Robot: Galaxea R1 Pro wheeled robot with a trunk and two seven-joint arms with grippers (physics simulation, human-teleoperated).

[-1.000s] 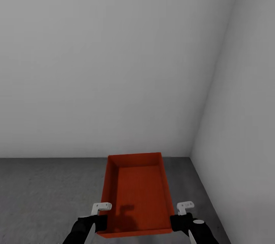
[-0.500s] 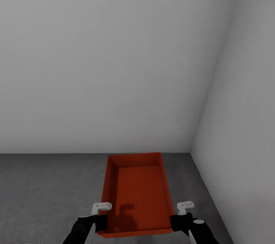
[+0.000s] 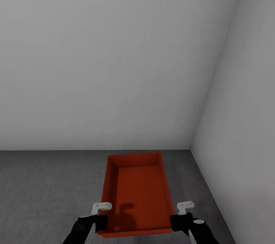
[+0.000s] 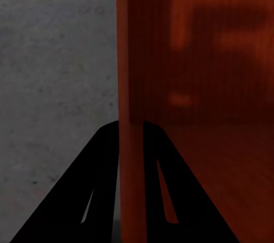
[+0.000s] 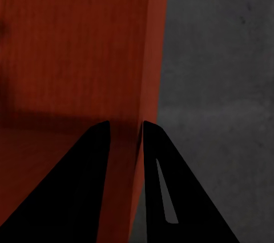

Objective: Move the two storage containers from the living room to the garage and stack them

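I hold one red-orange storage container (image 3: 137, 194) in front of me, lengthwise, above the dark grey concrete floor (image 3: 46, 190) of the garage. My left gripper (image 3: 102, 219) is shut on its left wall, near the close corner. My right gripper (image 3: 172, 219) is shut on its right wall. In the left wrist view the black fingers (image 4: 100, 186) straddle the thin red wall (image 4: 131, 140). The right wrist view shows the same clamp, fingers (image 5: 160, 186) on either side of the wall (image 5: 128, 157). The bin is empty, with a ribbed bottom.
A plain pale grey wall (image 3: 107, 64) stands ahead and another pale wall (image 3: 244, 121) closes the right side; they meet in a corner (image 3: 191, 148) just beyond the bin. Open concrete floor stretches to the left.
The wall's base line has risen in the picture, so more floor shows ahead; the camera has shifted. The bin and both grippers keep the same hold.
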